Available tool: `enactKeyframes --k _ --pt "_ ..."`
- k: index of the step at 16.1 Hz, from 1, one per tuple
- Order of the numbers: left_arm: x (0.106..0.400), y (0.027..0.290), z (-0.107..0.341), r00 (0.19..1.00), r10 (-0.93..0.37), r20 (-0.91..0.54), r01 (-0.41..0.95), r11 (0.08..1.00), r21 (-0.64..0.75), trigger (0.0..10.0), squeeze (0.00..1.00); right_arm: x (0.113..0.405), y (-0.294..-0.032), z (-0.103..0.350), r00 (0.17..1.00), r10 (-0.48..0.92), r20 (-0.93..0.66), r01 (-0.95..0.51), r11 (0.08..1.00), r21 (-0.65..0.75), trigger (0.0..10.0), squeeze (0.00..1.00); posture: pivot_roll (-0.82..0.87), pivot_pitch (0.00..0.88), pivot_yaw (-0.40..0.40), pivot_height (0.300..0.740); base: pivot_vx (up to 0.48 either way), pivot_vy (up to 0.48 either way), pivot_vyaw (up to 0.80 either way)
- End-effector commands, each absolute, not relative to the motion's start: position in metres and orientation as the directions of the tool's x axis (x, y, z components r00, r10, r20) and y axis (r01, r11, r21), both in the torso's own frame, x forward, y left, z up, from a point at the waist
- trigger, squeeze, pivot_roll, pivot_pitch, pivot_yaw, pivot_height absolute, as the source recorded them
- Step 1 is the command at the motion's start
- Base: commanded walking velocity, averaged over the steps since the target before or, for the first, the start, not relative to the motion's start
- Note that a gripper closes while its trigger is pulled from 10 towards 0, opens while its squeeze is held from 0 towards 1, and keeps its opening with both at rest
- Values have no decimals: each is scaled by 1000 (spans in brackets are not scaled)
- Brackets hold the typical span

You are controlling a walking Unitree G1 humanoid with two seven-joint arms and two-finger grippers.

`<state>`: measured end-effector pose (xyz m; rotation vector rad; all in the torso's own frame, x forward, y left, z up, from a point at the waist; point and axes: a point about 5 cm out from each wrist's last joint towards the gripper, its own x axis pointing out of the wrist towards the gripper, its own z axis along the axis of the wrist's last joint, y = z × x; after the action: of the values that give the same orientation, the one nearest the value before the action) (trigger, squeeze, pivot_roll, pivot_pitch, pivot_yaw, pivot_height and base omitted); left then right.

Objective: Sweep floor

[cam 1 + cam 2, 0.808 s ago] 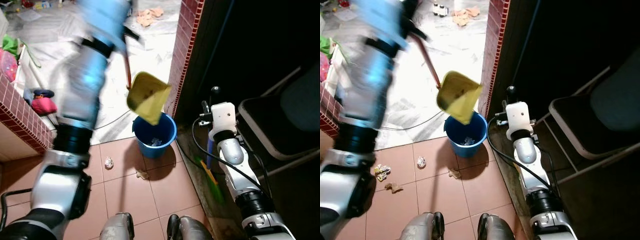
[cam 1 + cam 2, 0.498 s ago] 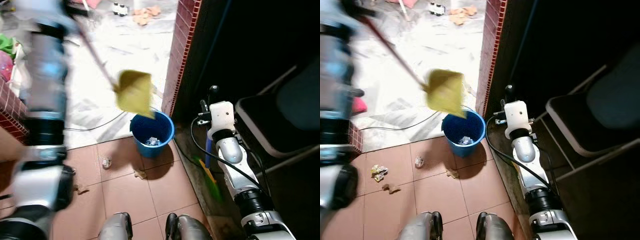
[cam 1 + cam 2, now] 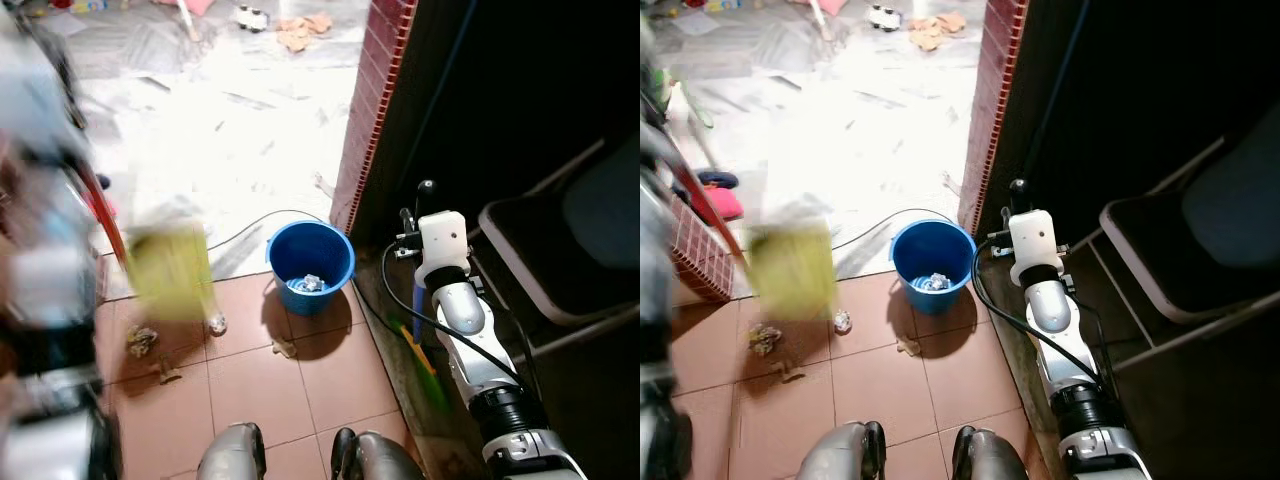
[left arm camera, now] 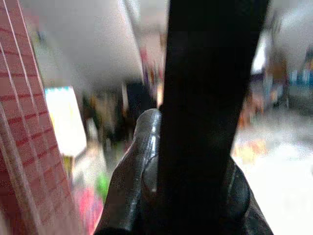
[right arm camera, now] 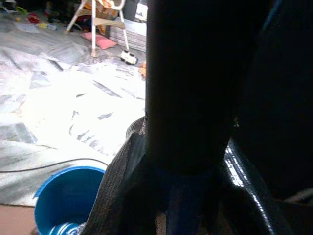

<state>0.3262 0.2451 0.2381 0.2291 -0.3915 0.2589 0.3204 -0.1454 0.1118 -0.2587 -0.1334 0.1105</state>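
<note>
A yellow dustpan (image 3: 168,270) on a red handle (image 3: 100,215) hangs blurred over the tiled floor, left of the blue bucket (image 3: 310,262). My left gripper (image 4: 166,147) is shut on that handle, its arm a blur at the left edge. The bucket holds some crumpled litter (image 3: 311,284). Loose scraps (image 3: 215,325) lie on the tiles beside the bucket, and more scraps (image 3: 142,340) lie farther left. My right gripper (image 3: 417,215) is shut on the broom's blue handle (image 3: 417,300), right of the bucket. The green bristles (image 3: 425,365) rest low by the dark wall.
A red brick pillar (image 3: 370,100) stands behind the bucket, with a dark folding chair (image 3: 560,250) to its right. A low brick wall (image 3: 700,265) borders the left. A cable (image 3: 250,225) crosses the pale floor beyond. My feet (image 3: 232,455) are at the bottom edge.
My left arm has swung the dustpan from above the bucket, down and to the left, over the tiles. The right arm and broom have stayed put.
</note>
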Motion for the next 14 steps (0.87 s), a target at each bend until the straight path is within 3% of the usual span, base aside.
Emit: enactKeyframes --k 1,7,9,14 --pt "320 233 260 850 161 502 -278 946 168 10000 0 321 -144 115 981 142 128 -105 960 -260 10000 0 21 136 -64 740 0 0 0" --pt "316 212 217 910 208 359 -285 942 176 10000 0 318 -124 111 962 257 87 -240 956 -170 10000 0 15 134 -60 740 0 0 0" --pt "305 187 196 929 241 279 -275 958 87 10000 0 316 -118 111 961 263 91 -247 957 -150 10000 0 12 132 -59 740 0 0 588" --pt "305 180 193 956 166 242 -189 979 78 10000 0 315 -112 110 949 305 84 -293 947 -129 10000 0 17 125 -59 740 0 0 450"
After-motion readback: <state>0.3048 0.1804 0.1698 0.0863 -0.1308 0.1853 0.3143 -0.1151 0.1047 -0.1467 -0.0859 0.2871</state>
